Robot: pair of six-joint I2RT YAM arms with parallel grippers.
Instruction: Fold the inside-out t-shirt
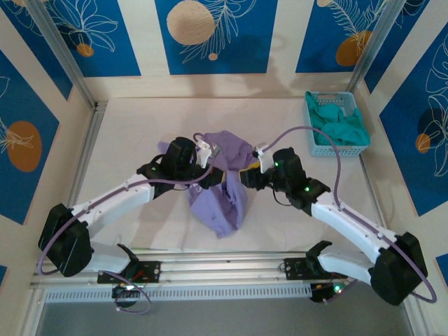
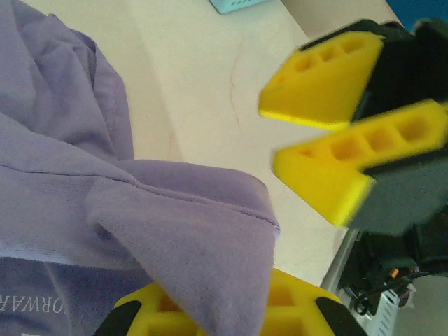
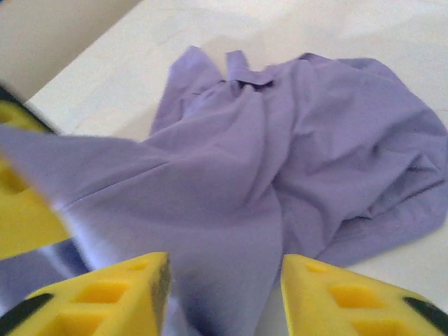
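Observation:
The inside-out t-shirt point(image 1: 225, 183) is lavender and lies crumpled in the middle of the table, partly lifted between both arms. My left gripper point(image 1: 215, 162) is shut on a fold of it, and the cloth point(image 2: 189, 231) drapes over its yellow fingers point(image 2: 294, 311). White lettering point(image 2: 28, 304) shows on the fabric at the lower left. My right gripper point(image 1: 245, 175) stands open close beside the left one, its fingers point(image 2: 329, 87) apart. In the right wrist view a ridge of the t-shirt point(image 3: 280, 140) runs down between the right gripper's point(image 3: 224, 280) spread fingers point(image 3: 105, 297).
A light blue basket point(image 1: 313, 148) holding a teal-green garment point(image 1: 339, 124) stands at the back right of the table point(image 1: 140, 126). Metal frame posts and rails border the table on the left, right and near sides.

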